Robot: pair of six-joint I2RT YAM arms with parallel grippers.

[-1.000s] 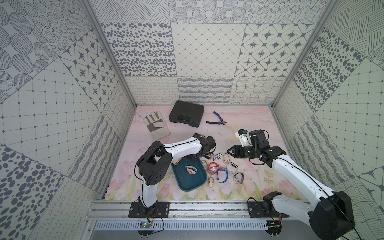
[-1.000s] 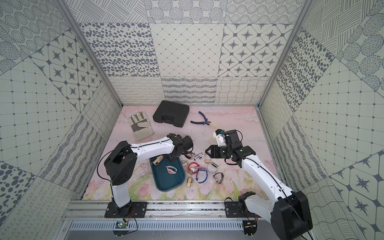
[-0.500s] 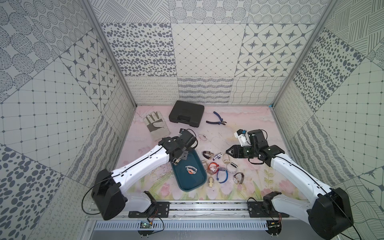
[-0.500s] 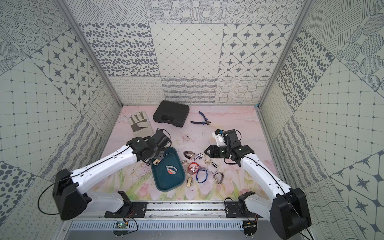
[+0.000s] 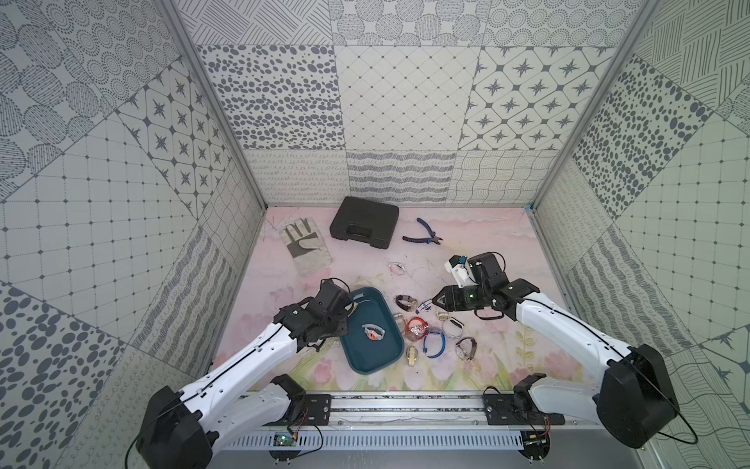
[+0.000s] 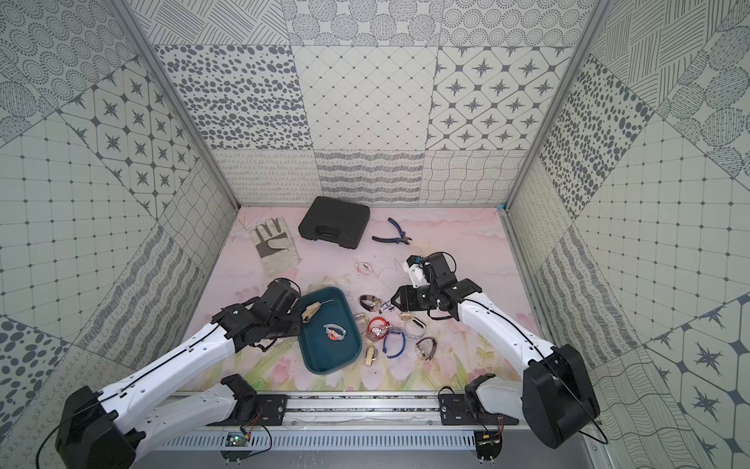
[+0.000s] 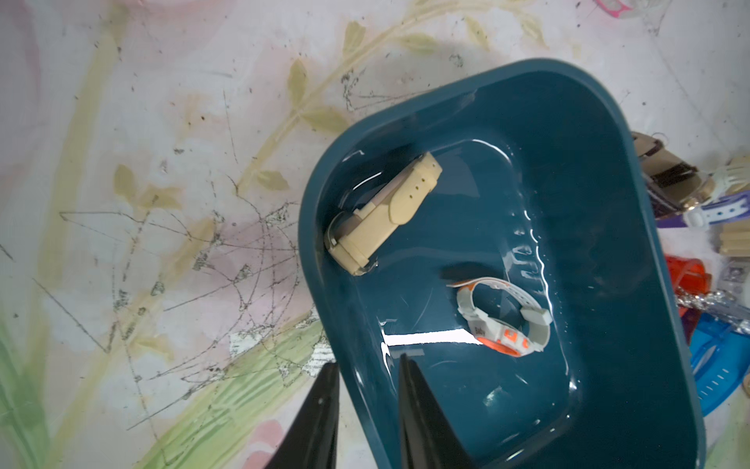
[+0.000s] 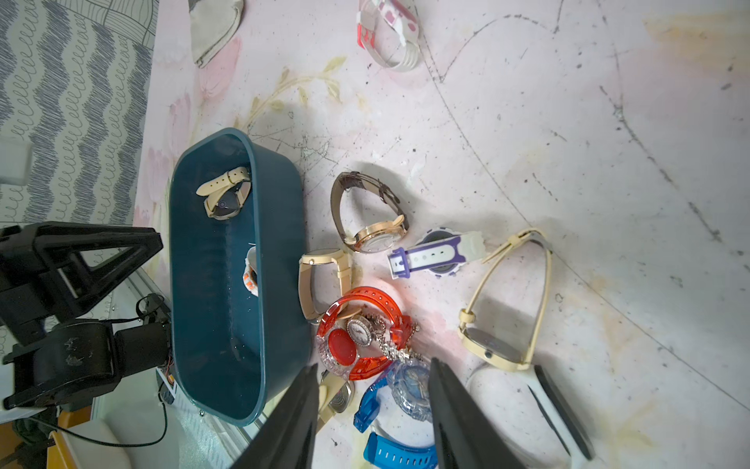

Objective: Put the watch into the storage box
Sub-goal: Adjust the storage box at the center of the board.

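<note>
My left hand [image 7: 367, 361] hung at the left wall of the storage box [image 7: 588, 182]. Its two fingers stood only a narrow gap apart, with nothing between them. One finger [image 7: 320, 410] was over the worktop [image 7: 162, 122] and the other over the box's inside, so the rim ran under the gap. I could not tell whether either finger touched it.

The beige watch [image 7: 381, 211] lay on its side in the far-left corner of the box, its cream strap buckled into a loop and resting against the left wall. A grey-and-orange watch [image 7: 503, 320] lay near the middle of the box floor, apart from the beige one.

Just right of the box, loose watches were clustered on the worktop, among them a brown-strapped watch [image 8: 365, 211], a red watch [image 8: 361, 333] and a blue watch [image 8: 389, 406].

My right hand [image 8: 373, 362] hovered above that cluster, its fingers about halfway apart and gripping nothing.
</note>
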